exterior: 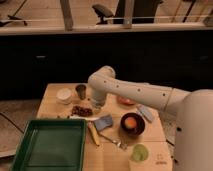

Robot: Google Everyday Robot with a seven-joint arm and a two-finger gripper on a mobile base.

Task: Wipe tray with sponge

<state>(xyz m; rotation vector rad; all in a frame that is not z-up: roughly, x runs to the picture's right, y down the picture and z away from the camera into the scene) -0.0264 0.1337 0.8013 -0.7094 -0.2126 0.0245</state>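
The green tray (50,146) lies at the front left of the wooden table, with nothing in it. The sponge (103,122), a small blue-grey block, lies on the table just right of the tray's far right corner. My white arm reaches in from the right and bends down over the middle of the table. The gripper (96,106) hangs just above and behind the sponge, a little to its left, and holds nothing that I can see.
A white bowl (64,95) and grey cup (80,90) stand at the back left. A reddish-brown item (81,110) lies by the gripper. A dark bowl with an orange (132,123), a grey-blue flat object (145,113), a yellow item (93,134), a fork (115,141) and a green cup (139,152) crowd the right side.
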